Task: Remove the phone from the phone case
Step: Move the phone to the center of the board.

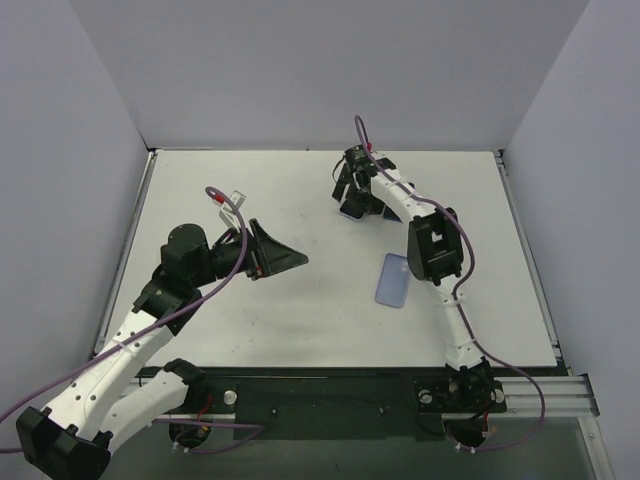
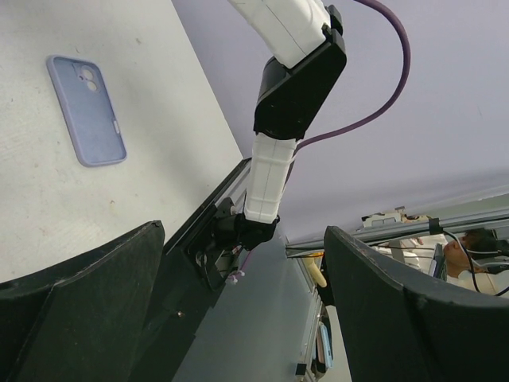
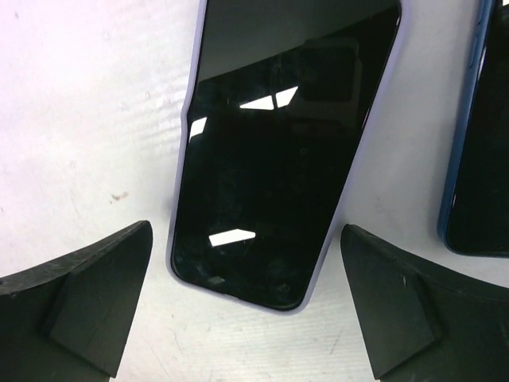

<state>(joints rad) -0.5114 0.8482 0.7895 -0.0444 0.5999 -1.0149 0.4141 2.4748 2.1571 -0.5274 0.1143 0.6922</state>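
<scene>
A phone (image 3: 278, 151) with a black screen lies face up in a lavender case (image 3: 181, 239) on the white table. My right gripper (image 3: 250, 310) is open just above its near end, one finger on each side, not touching it. In the top view this gripper (image 1: 355, 195) is at the far middle of the table, over the phone (image 1: 352, 211). My left gripper (image 1: 285, 258) is open and empty, held above the table's left middle, and its wrist view (image 2: 238, 318) shows nothing between its fingers.
A second lavender case (image 1: 393, 280) lies back up at the table's middle right, also in the left wrist view (image 2: 86, 110). A phone in a blue case (image 3: 477, 159) lies just right of the first one. The right arm (image 2: 294, 87) spans the table's right side.
</scene>
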